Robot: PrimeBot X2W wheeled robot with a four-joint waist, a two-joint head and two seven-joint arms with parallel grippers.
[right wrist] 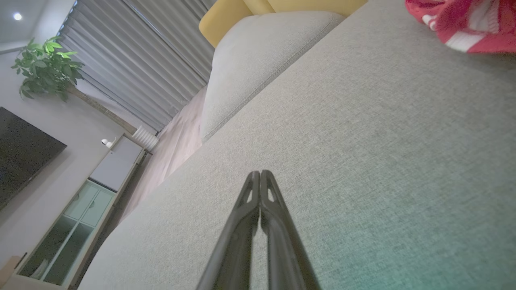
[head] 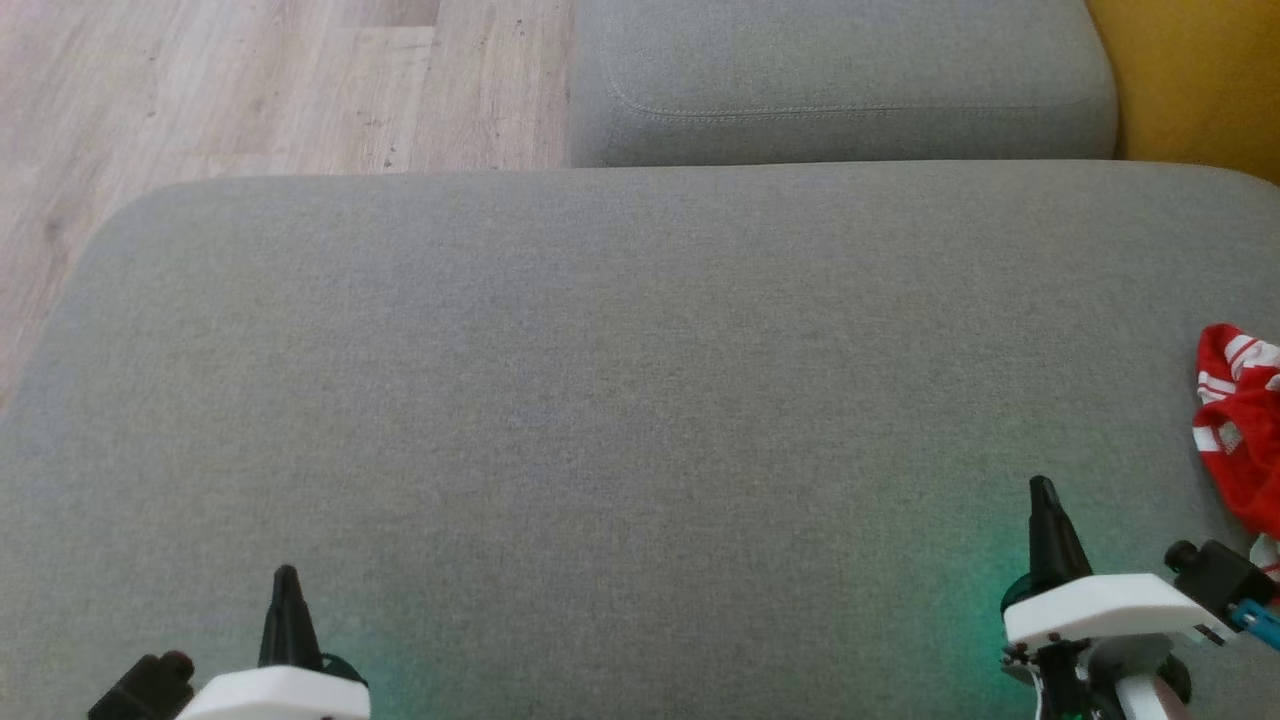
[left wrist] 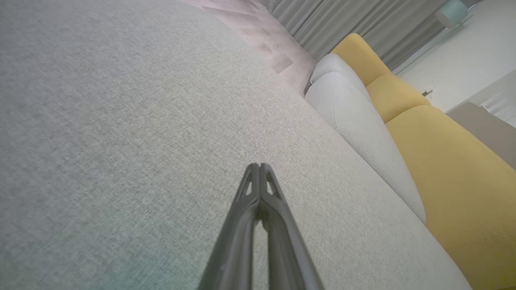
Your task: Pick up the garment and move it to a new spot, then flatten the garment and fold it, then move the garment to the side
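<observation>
The garment [head: 1240,430], bright red with white stripes, lies bunched at the far right edge of the grey sofa cushion [head: 620,380], partly cut off by the frame. In the right wrist view the garment [right wrist: 471,24] sits crumpled at the top right corner. My right gripper [head: 1042,490] hovers over the cushion at the lower right, a short way left of the garment, its fingers [right wrist: 260,177] pressed together with nothing between them. My left gripper [head: 286,575] is at the lower left, far from the garment, its fingers [left wrist: 259,169] also shut and empty.
A second grey cushion [head: 840,80] lies beyond the big one at the back. Wooden floor [head: 250,90] runs past the cushion's left and far edge. Yellow upholstery [head: 1200,80] rises at the back right. A cabinet [right wrist: 92,189] and plant [right wrist: 44,64] stand across the room.
</observation>
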